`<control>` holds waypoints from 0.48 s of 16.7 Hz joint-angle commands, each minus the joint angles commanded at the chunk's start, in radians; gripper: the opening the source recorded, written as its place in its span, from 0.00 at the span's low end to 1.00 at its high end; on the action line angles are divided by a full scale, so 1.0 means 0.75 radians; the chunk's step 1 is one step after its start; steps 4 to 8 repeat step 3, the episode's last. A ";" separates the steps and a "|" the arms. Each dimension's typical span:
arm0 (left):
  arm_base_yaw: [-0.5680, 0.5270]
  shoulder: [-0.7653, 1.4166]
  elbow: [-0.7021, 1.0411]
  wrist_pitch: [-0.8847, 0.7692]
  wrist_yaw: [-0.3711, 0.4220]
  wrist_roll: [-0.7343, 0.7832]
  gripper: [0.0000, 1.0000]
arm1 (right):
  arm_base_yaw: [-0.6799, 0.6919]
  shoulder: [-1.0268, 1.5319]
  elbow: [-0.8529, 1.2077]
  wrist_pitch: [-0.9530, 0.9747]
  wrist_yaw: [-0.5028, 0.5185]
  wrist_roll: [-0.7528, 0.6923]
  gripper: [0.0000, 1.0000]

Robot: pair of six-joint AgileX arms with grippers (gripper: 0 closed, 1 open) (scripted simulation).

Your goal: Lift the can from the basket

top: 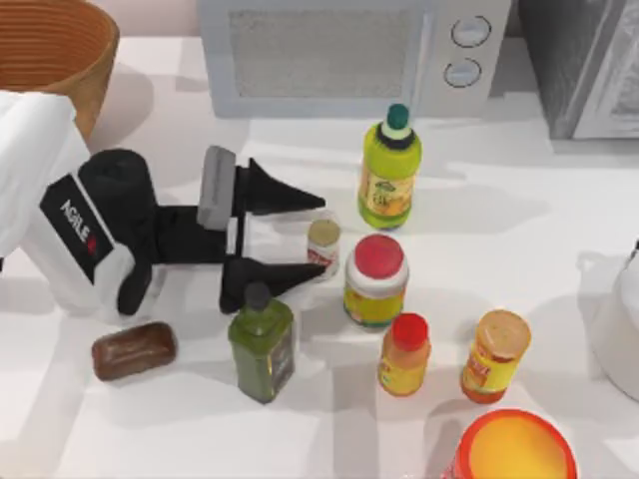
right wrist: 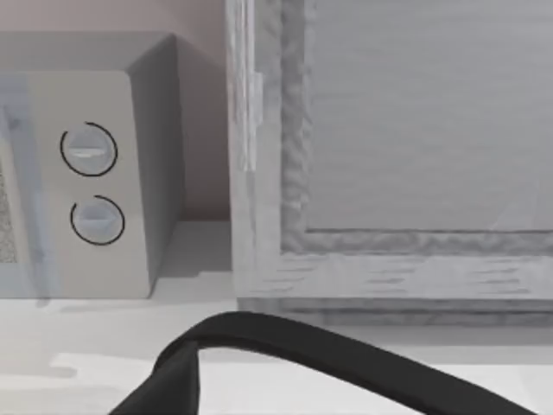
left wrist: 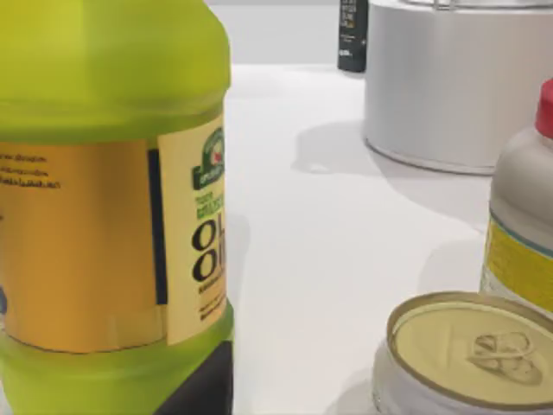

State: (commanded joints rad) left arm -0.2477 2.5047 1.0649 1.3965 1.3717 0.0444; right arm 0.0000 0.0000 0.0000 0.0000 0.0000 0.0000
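The can [top: 323,245], short with a cream-gold top and a white-and-red side, stands upright on the white table, not in the basket. My left gripper [top: 308,235] is open and lies level over the table. Its two black fingers reach toward the can, whose body sits at the fingertips, just inside the gap. In the left wrist view the can's top [left wrist: 471,346] shows close up. The wicker basket [top: 55,50] stands at the far left corner, behind my left arm.
A yellow-green oil bottle [top: 389,170] stands just behind the can and a red-lidded jar [top: 375,281] right of it. Near the front are a dark green bottle [top: 263,342], an orange bottle [top: 404,354], another jar [top: 495,356] and a brown block [top: 134,350]. A microwave [top: 349,55] lines the back.
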 joint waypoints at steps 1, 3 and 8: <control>0.000 0.000 0.000 0.000 0.000 0.000 1.00 | 0.000 0.000 0.000 0.000 0.000 0.000 1.00; 0.000 0.000 0.000 0.000 0.000 0.000 1.00 | 0.000 0.000 0.000 0.000 0.000 0.000 1.00; 0.000 0.000 0.000 0.000 0.000 0.000 1.00 | 0.000 0.000 0.000 0.000 0.000 0.000 1.00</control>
